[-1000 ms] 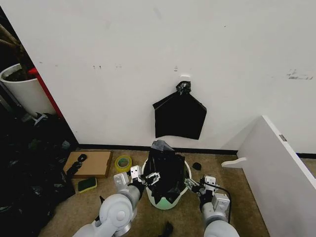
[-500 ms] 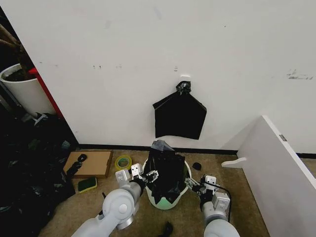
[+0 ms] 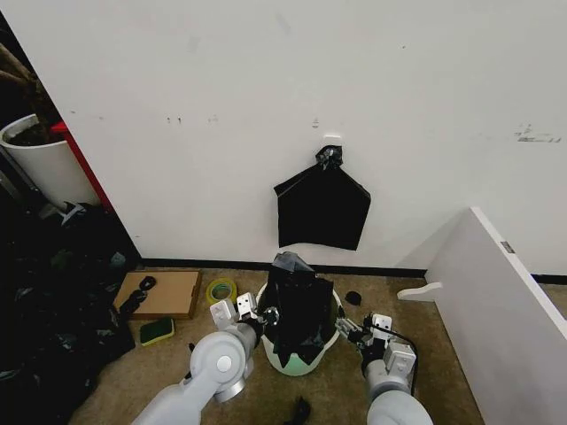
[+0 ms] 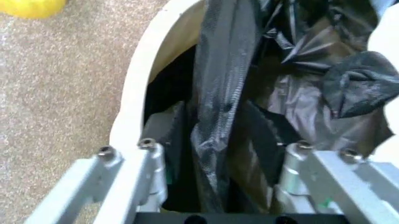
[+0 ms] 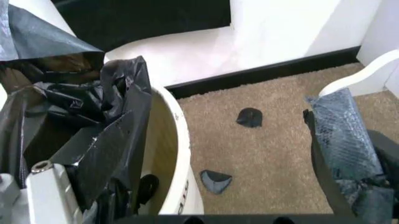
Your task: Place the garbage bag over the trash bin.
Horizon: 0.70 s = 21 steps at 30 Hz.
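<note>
Garbage bag (image 3: 299,305) sits bunched inside the trash bin (image 3: 332,335), on the carpet by the wall, with a peak of plastic poking above the rim; already draped over the front edge.

We see our left claw (image 4: 218,154) at the bin's left rim, fingers half closed and still closing with a fold of bag hanging between them, nothing pinched. Our right claw (image 3: 347,329) is at the right rim; one finger (image 5: 346,140) is outside the bin and the other inside, wide open, the rim and a flap of bag between them.

Step in hand, we judge: catch the bag's mouth on both sides. To do it well, close on a single layer near the hem, not the bunched middle, then pull outward and down over the rim evenly so the thin film doesn't tear or slip.
</note>
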Tool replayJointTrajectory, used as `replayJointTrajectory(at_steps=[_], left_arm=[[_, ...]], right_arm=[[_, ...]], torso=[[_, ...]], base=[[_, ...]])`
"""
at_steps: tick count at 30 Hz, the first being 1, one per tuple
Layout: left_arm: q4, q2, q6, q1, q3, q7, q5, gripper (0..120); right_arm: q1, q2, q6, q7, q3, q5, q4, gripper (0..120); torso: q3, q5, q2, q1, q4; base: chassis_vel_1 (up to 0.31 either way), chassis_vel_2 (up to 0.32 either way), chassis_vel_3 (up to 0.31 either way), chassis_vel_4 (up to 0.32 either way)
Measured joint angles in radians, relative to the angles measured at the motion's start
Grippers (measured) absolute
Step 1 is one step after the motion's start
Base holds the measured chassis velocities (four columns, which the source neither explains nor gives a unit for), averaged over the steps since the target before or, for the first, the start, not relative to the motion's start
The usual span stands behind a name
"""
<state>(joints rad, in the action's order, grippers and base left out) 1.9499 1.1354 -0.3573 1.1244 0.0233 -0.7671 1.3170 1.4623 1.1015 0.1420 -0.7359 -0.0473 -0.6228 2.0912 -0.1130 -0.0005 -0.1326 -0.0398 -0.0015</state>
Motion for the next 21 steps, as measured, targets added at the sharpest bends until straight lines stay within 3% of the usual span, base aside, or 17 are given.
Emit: replayJointTrajectory(at_steps=[7, 11, 21], left_arm=[[-0.011, 0.016, -0.005, -0.006, 0.0, -0.011, -0.011, 23], [-0.011, 0.015, -0.003, -0.005, 0.003, -0.011, -0.021, 3], [-0.009, 0.013, 0.007, 0.011, -0.01, 0.002, -0.039, 0]], right_arm=[[0.003, -0.008, 0.0, -0.002, 0.0, -0.004, 0.008, 100], [-0.002, -0.009, 0.001, -0.005, 0.0, -0.01, 0.012, 100], [0.01, -0.011, 0.002, -0.016, -0.007, -0.021, 0.023, 100]], torso=[[0.0, 0.0, 0.0, 0.0, -0.0001], [0.0, 0.0, 0.0, 0.0, 0.0], [0.0, -0.0001, 0.0, 0.0, -0.0002]], base=[[0.0, 0.0, 0.0, 0.0], [0.0, 0.0, 0.0, 0.0], [0.0, 0.0, 0.0, 0.0]])
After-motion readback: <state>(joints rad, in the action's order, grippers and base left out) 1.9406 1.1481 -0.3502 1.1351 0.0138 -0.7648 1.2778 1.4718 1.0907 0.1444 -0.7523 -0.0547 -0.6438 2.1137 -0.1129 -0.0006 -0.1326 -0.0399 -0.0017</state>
